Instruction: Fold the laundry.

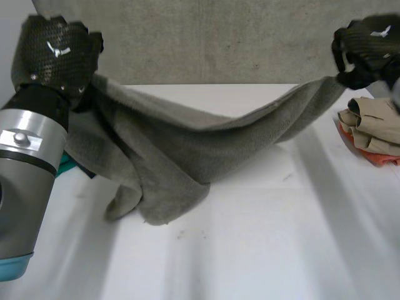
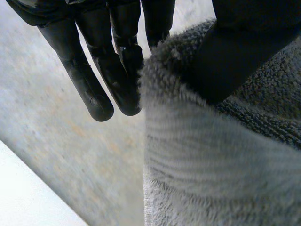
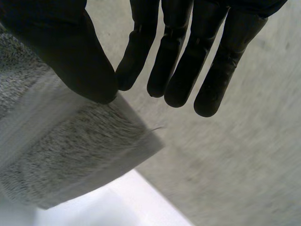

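Towel hangs stretched between my two raised hands, sagging in the middle, with its lower fold lying on the table. My left hand pinches one top end between thumb and straight fingers. My right hand pinches the other top corner the same way. Clothes pile sits on the table near my right hand.

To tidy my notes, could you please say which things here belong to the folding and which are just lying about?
In the job: grey towel; left hand and right hand, each pinching one end.
Also in the job, as laundry: beige and orange cloths on the white table; teal item beside the towel.
Lying about: nothing that I can see.
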